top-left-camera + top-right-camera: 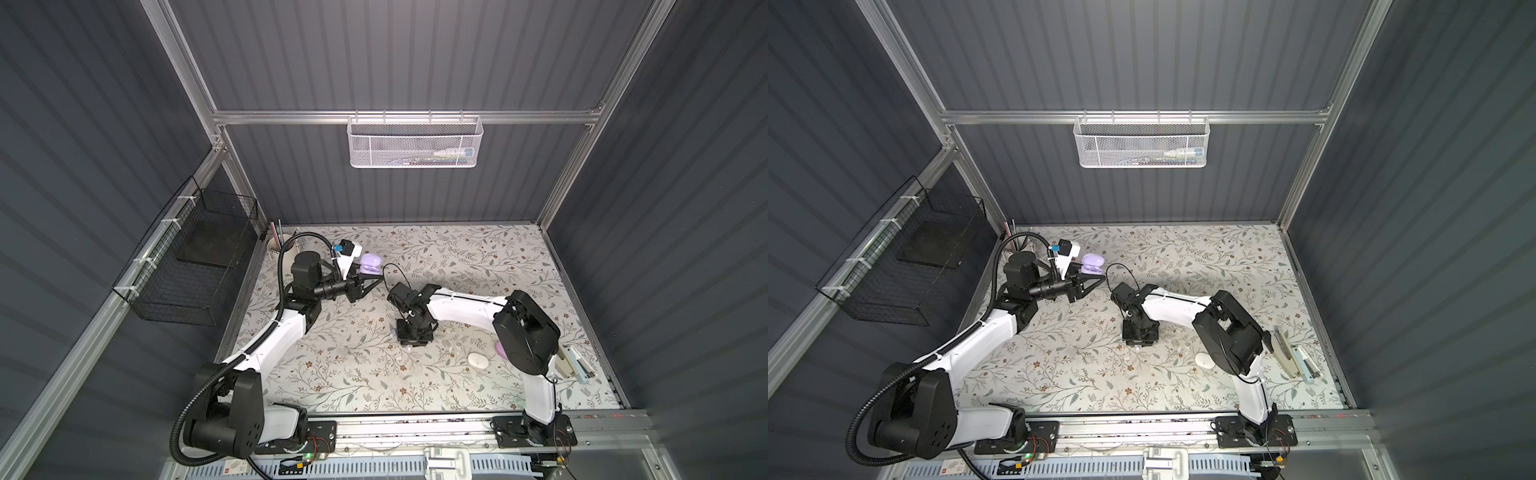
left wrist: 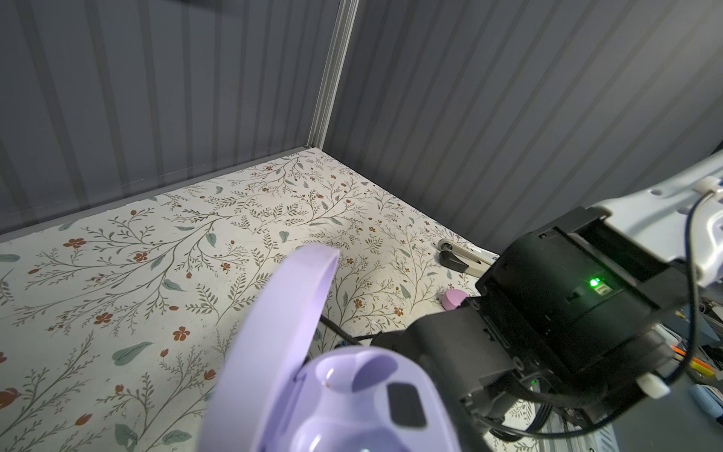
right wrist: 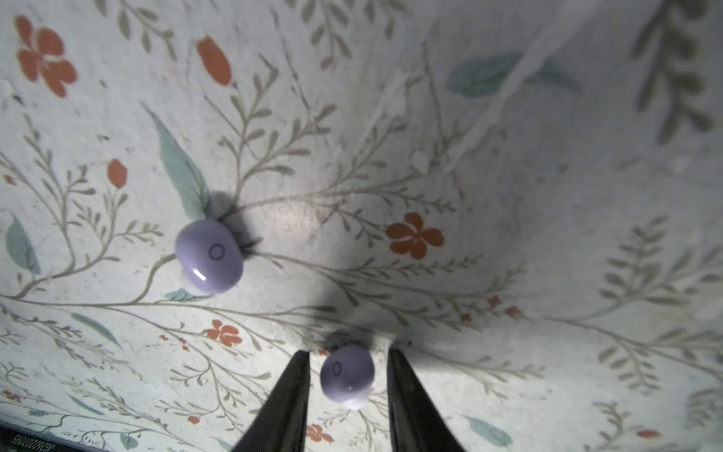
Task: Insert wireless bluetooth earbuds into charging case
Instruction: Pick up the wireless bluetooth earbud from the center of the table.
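1. Two pincers work over a flower-print desk (image 1: 457, 257), which both top views show whole.
2. Three oval cases are in sight: a lavender case (image 1: 370, 266) with its lid up, a closed white case (image 1: 478, 360) on the desk, and a pink case (image 2: 454, 299) half hidden behind the right arm (image 1: 525, 332).
3. Two lavender earbuds show clearly only in the right wrist view. Both lie on the desk, apart from each other and well away from the lavender case.
4. The right pincer (image 3: 348, 352) points down with its fingers spread. The near earbud (image 3: 347, 377) lies between them with a gap on each side. The far earbud (image 3: 209, 256) lies off to one side.
5. The left pincer (image 1: 376, 282) is pinching the lavender case at the desk's far left.
6. The left wrist view shows the case's two hollow sockets, but not the pincer's fingers.
7. In both top views the earbuds are too small to make out.
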